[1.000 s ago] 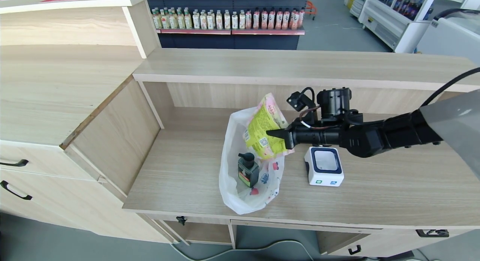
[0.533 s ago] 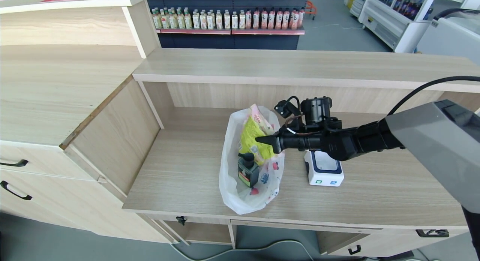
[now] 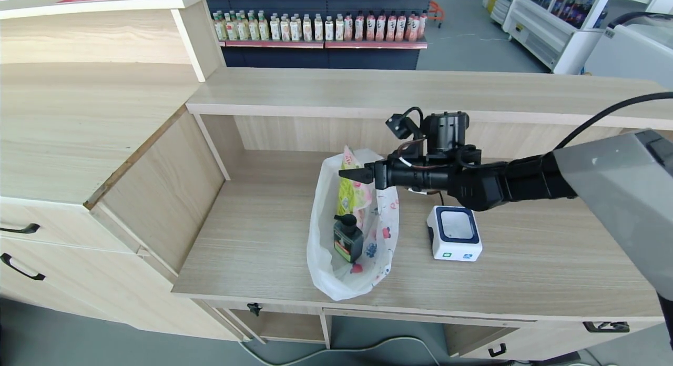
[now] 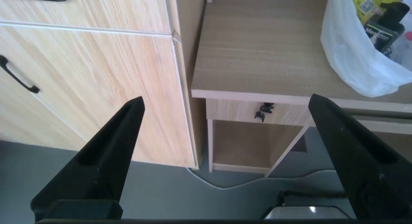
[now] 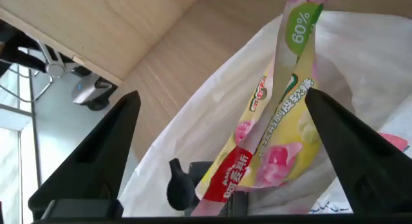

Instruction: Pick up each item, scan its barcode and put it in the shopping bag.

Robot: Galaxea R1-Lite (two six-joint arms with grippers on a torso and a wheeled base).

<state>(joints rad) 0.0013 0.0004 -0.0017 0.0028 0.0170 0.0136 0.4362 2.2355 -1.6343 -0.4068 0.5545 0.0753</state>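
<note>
Claws both stand wide open: the right claw (image 3: 353, 175) hangs just above the mouth of the white shopping bag (image 3: 320, 240), where the yellow-green snack pouch (image 3: 353, 196) stands upright beside a dark pump bottle (image 3: 347, 241). The bag rests on the tabletop (image 3: 526, 261) with a white scanner (image 3: 455, 233) near it on the robot's right. The left claw (image 4: 225, 102) hangs low off the tabletop's front corner, over the floor (image 4: 129, 192).

Pale wooden counter (image 3: 252, 250), white shopping bag (image 3: 322, 266) near its front edge, scanner (image 3: 455, 233) just beside.
</note>
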